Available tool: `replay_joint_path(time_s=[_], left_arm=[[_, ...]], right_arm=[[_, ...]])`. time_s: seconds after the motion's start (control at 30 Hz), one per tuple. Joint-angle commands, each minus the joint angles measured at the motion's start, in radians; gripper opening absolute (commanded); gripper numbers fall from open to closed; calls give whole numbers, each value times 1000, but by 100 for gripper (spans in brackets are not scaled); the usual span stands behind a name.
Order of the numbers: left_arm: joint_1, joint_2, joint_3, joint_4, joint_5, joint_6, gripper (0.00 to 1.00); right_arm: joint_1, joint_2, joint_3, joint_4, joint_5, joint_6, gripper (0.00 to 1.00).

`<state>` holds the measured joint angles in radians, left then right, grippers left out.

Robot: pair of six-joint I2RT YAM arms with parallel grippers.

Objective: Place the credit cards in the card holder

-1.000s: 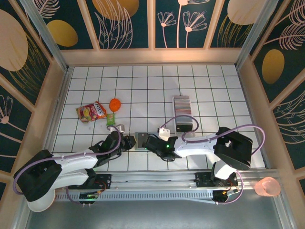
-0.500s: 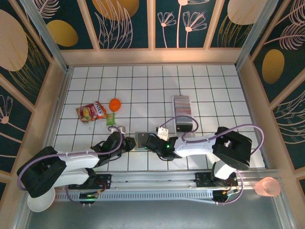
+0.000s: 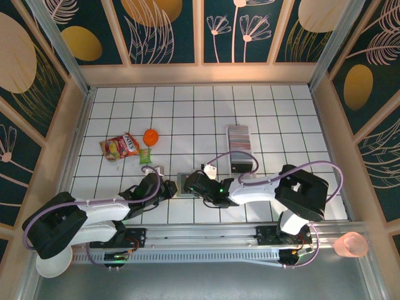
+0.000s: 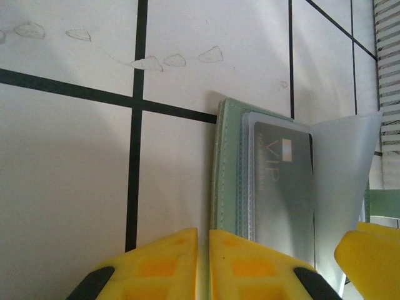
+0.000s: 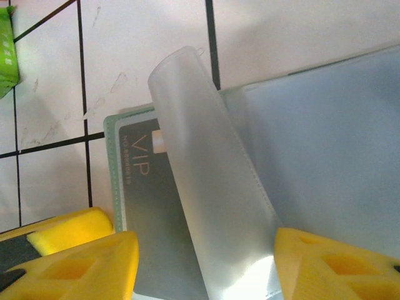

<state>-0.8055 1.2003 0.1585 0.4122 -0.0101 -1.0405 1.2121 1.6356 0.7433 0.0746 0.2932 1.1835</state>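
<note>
**Holder kept flat, one card in place**

Your left gripper (image 4: 203, 250) has its fingers pressed together at the near edge of the green card holder (image 4: 226, 169), probably to keep it flat. Whether they nip the cover, I cannot tell. Your right gripper (image 5: 203, 259) is spread wide around a raised clear sleeve (image 5: 206, 181), baring a grey card (image 5: 147, 212) lying in the holder. Further back, well apart, the other credit cards (image 3: 239, 134) stand in their tray (image 3: 245, 164), so most of the job looks ahead.

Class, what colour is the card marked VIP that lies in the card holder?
The VIP card is metallic grey; clearest in the left wrist view.
</note>
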Motion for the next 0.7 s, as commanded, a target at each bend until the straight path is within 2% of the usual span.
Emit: replay_joint_path(time_s=[0.0, 0.2, 0.37, 0.67], left_arm=[[-6, -7, -16, 6, -13, 1, 12], [-5, -6, -26, 24, -10, -2, 9], [-5, -4, -31, 25, -5, -3, 9], [-5, -60, -50, -12, -41, -14, 8]], right_arm=[[-4, 28, 7, 39, -27, -16, 59], [-2, 20, -27, 176, -85, -2, 58], [1, -4, -37, 221, -83, -7, 57], [-13, 7, -67, 432, -192, -27, 56]])
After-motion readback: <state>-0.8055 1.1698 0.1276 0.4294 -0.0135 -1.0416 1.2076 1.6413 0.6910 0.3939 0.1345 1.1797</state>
